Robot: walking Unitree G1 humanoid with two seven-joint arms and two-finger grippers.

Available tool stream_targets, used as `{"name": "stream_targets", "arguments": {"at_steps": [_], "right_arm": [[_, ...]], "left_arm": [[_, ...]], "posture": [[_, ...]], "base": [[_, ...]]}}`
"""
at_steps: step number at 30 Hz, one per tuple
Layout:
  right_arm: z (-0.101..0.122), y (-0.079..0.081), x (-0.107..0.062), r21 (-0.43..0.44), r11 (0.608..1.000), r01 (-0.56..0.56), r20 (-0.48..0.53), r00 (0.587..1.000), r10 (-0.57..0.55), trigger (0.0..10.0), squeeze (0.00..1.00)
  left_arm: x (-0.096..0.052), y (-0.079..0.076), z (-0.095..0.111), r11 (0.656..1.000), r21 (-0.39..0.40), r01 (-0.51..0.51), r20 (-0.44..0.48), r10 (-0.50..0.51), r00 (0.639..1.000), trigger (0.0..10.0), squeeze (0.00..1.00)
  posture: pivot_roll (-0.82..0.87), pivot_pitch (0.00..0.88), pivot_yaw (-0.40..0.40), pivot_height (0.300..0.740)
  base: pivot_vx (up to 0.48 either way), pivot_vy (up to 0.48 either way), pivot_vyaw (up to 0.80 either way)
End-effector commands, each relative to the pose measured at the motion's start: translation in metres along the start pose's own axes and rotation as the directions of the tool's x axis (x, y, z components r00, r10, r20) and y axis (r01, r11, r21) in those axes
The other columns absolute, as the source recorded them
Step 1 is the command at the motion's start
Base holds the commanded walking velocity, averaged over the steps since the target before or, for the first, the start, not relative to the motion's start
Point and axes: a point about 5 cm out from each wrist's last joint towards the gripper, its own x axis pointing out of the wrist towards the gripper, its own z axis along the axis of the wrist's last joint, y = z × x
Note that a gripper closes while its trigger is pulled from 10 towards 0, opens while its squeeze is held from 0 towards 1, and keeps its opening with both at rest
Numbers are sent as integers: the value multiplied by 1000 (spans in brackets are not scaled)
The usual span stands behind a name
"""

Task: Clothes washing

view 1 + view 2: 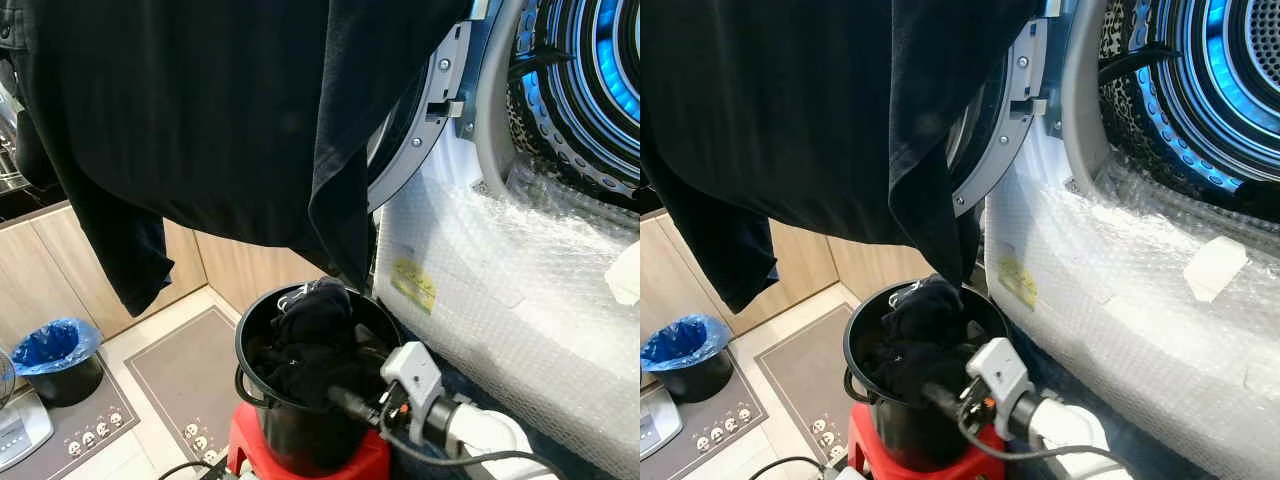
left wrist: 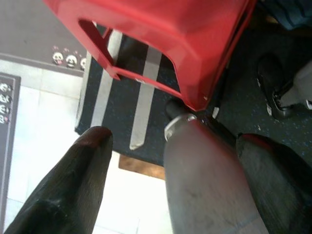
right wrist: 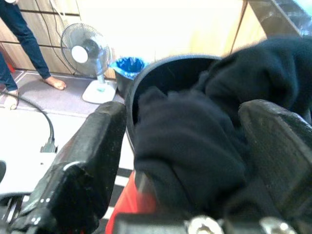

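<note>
A large black garment [image 1: 200, 120] hangs down from above the picture, across the washer's open door [image 1: 415, 130]. Below it a black bucket [image 1: 243, 335] stands on a red stool [image 2: 170, 34], with a heap of black clothes [image 1: 310, 345] inside. My right gripper [image 3: 185, 146] reaches into the bucket from the right. It is open, one finger [image 3: 87, 161] on each side of the black cloth. My left gripper [image 2: 170, 146] hangs open low beside the stool, with a silver tube [image 2: 204, 180] showing between its fingers.
The washer's drum [image 1: 590, 70] glows blue at the upper right, and bubble wrap [image 1: 500, 290] covers the machine's front. A blue-lined bin [image 1: 55, 355] and a grey mat [image 1: 190, 380] lie on the floor at left. A fan [image 3: 87, 53] and a person's legs [image 3: 24, 44] are farther off.
</note>
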Motion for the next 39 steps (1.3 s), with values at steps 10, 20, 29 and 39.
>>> {"name": "stream_targets", "arguments": {"at_steps": [10,20,29,39], "right_arm": [[7,12,13,-43,996,83,19,996,-82,10000,0],[-3,27,33,-136,978,158,-33,986,-164,10000,0],[-7,41,48,-157,969,189,-45,979,-198,10000,0],[-8,52,63,-185,950,252,-63,961,-268,10000,0]], "left_arm": [[-1,-7,-12,999,-33,-1,-27,0,1000,10000,0],[-5,-16,-32,1000,-25,11,-73,-13,997,10000,0],[-9,-16,-47,1000,-19,10,-109,-12,994,10000,0],[-12,-23,-60,999,-31,17,-136,-21,990,10000,0]], "posture": [[-49,0,-11,740],[-43,0,-7,740],[-32,0,-4,740],[-17,8,-10,740]], "base": [[0,0,0],[0,0,0],[0,0,0],[0,0,0]]}}
